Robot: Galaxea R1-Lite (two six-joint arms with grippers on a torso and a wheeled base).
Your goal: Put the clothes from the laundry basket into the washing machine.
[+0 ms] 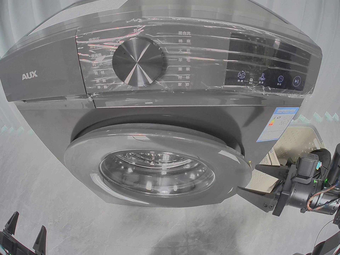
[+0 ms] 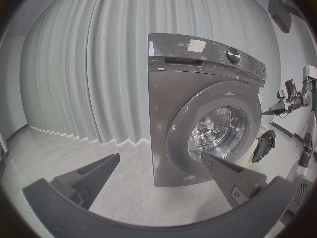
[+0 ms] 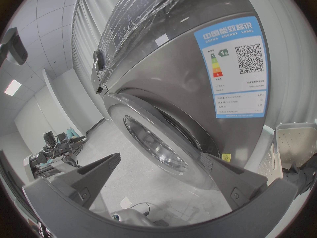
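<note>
Clothes (image 3: pixel 303 177) hang dark over the rim of the laundry basket (image 3: pixel 290 139), which stands just beside the washing machine (image 1: pixel 159 117) on its right flank; nothing is in the drum. The step in hand, as I judge it, is getting the round door (image 1: pixel 156 167) open. My right gripper (image 1: pixel 248 178) sits at the door's right edge, fingers spread with the rim between them, clamped on nothing. Whether the door is latched or a little ajar I cannot tell. To do this well I should seat both pads squarely on the rim, then pull in an arc about the hinge, probably on the machine's left, not straight out. That glossy rim looks slippery. My left gripper (image 1: pixel 24 232), also spread and empty, hangs low before the machine's left front, and should stay out of the door's swing.
</note>
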